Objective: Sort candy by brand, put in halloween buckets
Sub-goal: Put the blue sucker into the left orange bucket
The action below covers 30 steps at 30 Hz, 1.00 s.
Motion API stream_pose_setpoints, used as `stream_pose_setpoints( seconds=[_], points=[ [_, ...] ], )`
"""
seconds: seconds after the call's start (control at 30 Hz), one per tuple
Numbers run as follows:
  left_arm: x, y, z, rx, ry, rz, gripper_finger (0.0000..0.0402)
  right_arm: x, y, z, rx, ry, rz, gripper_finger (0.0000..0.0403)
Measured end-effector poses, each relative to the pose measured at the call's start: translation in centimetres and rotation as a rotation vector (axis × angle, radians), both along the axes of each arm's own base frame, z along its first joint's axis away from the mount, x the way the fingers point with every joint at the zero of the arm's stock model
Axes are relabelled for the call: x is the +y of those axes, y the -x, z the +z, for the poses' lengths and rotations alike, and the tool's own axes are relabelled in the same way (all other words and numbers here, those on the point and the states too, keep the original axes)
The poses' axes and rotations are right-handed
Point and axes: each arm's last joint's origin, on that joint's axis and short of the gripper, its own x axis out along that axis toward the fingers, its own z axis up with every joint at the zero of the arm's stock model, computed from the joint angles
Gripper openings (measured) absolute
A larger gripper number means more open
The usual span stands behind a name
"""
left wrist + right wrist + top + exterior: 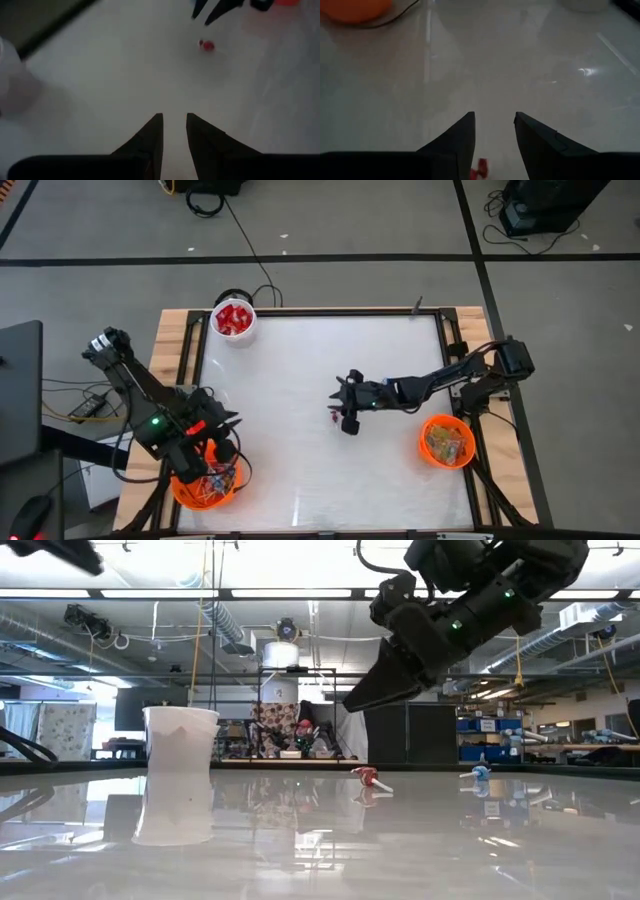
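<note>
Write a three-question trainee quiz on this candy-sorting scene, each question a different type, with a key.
1. True or false: the white pail holds red candy.
2. Multiple choice: the right gripper is over A) the table's middle, B) the right orange bucket, C) the white pail.
3. Fill in: the small loose sweet by the right gripper, jaws open, is ____ in colour.

Key: 1 true. 2 A. 3 red. The left gripper is swinging away from the left orange bucket, jaws slightly apart and empty.
</note>
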Motion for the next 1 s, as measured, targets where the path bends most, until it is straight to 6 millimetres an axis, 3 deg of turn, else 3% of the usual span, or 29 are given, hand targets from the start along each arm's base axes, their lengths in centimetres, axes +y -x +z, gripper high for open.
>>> stream_pose_setpoints(
  seconds=[0.33,0.67,0.87,1.0],
  points=[
    [1.2,-3.4,-0.4,-0.093,-0.171,-0.036,0.009,-0.7,0.8,2.1,-0.04,-0.105,0.034,0.0151],
    [4.0,-7.7,-7.1,-0.205,-0.145,-0.067,0.0092,-0.9,2.3,0.8,0.173,-0.121,0.009,0.0151],
    [6.3,-8.5,-10.0,-0.371,-0.041,-0.089,0.0117,-1.0,2.8,0.3,0.246,-0.106,-0.017,0.0151],
    [7.6,-8.3,-11.2,-0.458,-0.044,-0.104,0.0145,-1.7,3.2,0.1,0.277,-0.034,-0.148,0.0151]
  ],
)
